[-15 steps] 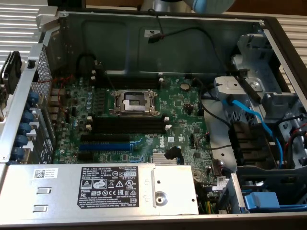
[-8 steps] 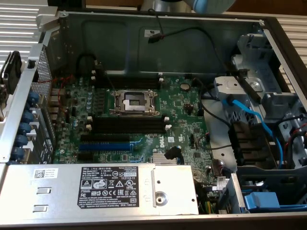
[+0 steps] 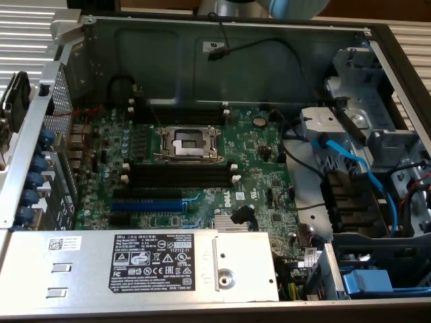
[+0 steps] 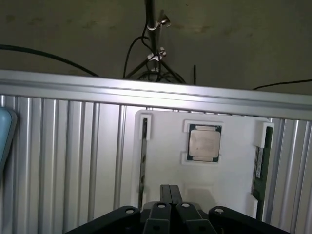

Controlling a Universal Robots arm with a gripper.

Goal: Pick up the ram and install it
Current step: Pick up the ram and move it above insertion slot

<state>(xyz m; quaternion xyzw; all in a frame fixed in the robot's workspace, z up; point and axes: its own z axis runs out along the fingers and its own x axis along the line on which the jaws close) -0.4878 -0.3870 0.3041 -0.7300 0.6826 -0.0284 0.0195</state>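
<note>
**Wrist and exterior views, ram not yet grasped.** The claw (image 4: 170,191) is clenched, its fingertips pressed together with nothing between them. It hangs above the near edge of the white tray (image 4: 165,131), which rests on the ribbed metal worktop (image 4: 73,156). The processor (image 4: 204,143) sits in the tray's middle pocket, ahead of the claw and off to its right. The ram (image 4: 259,168) stands on edge in a clipped channel along one side edge of the tray, beside the processor but apart from it. Its long axis runs along that edge, so it lies ahead of the claw and off to one side. A thin dark strip (image 4: 144,156) fills the opposite channel; whether it is a second stick cannot be told. In the exterior view the motherboard (image 3: 256,155) lies in the open case (image 3: 168,47), and its long black memory slots (image 3: 178,176) beside the processor socket (image 3: 187,142) are unfilled
</note>
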